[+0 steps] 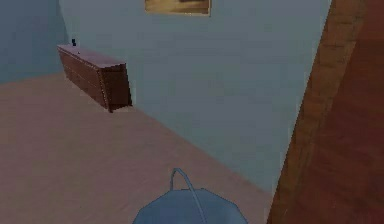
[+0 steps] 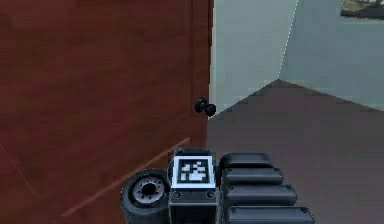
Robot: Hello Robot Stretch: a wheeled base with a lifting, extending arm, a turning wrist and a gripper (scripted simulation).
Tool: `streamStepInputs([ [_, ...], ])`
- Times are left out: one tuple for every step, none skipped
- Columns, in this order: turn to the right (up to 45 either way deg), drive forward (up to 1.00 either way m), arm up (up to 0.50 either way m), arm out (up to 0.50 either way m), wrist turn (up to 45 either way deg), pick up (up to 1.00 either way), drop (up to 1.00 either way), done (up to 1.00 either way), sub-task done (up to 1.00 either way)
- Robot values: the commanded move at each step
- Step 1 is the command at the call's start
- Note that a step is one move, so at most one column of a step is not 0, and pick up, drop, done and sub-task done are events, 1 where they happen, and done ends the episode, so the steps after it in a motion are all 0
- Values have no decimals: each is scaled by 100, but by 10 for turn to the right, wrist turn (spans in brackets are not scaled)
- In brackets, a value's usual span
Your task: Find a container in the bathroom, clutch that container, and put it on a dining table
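The framed picture (image 1: 178, 5) on the far wall (image 1: 200, 70) is cut by the top edge, the dark speck (image 1: 73, 43) on the wooden cabinet (image 1: 95, 72) at far left is too small to tell, and the claw (image 2: 148, 197) is cut by the bottom edge, so whether it holds anything cannot be told.

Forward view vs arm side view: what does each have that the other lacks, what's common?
Forward view: a low wooden cabinet along the blue-grey wall and a blue rounded shape at the bottom edge. Arm side view: a dark door knob and the arm's dark segments with a white marked square. Both: the reddish-brown door, floor, and a framed picture at the top edge, possibly not the same one.
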Motion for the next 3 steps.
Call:
streamStepInputs([
  [-420,0,0,0,0,0,0,0,0],
  [0,60,0,0,0,0,0,0,0],
  [-450,0,0,0,0,0,0,0,0],
])
